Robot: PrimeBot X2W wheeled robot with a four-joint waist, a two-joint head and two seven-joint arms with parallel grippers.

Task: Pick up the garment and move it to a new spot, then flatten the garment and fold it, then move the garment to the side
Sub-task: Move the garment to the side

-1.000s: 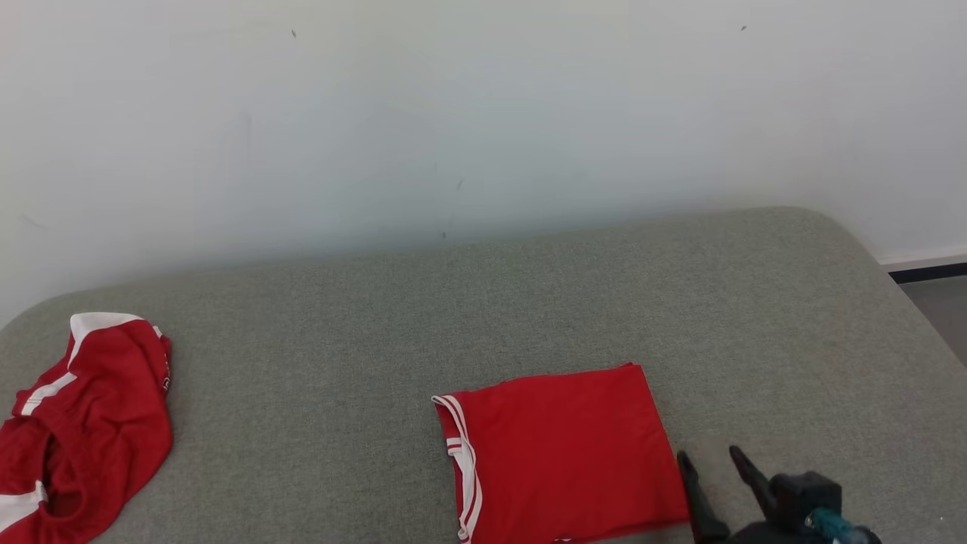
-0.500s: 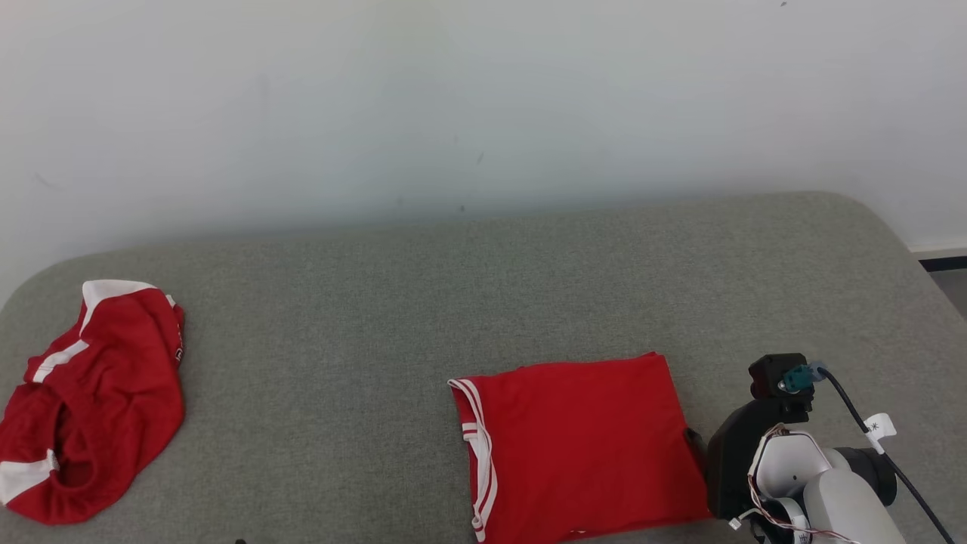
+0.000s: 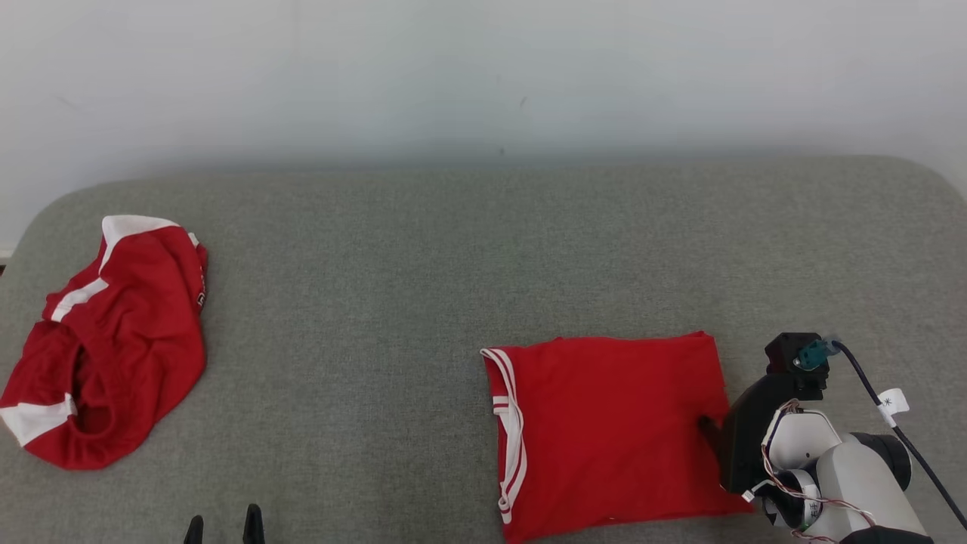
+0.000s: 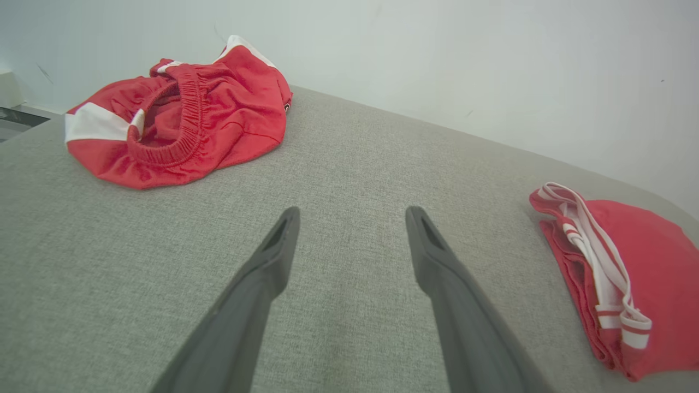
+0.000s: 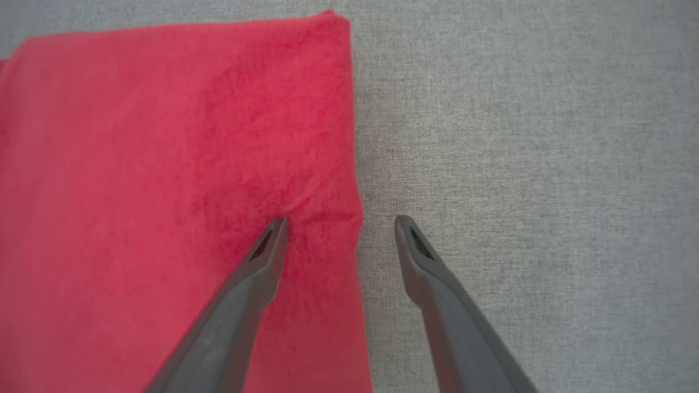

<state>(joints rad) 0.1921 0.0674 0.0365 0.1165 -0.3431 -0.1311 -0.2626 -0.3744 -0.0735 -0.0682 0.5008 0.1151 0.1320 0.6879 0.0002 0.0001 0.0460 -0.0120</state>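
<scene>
Folded red garment (image 3: 612,431) lies on grey surface (image 3: 378,302). The right gripper (image 5: 341,220), jaws spread, straddles its edge; left gripper (image 4: 352,210), jaws spread likewise.

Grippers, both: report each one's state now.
Left gripper: open, holding nothing.
Right gripper: open, straddling the folded red garment at its edge, not gripping.

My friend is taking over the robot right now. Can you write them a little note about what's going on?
Left gripper: open, holding nothing, over the bare grey cushion.
Right gripper: open, astride the right edge of the folded red garment, one finger touching the cloth, the other over the cushion.
Done: garment folded flat.
Left to do: grip it and move it aside.
Also there: crumpled red shorts at the far left.
</scene>
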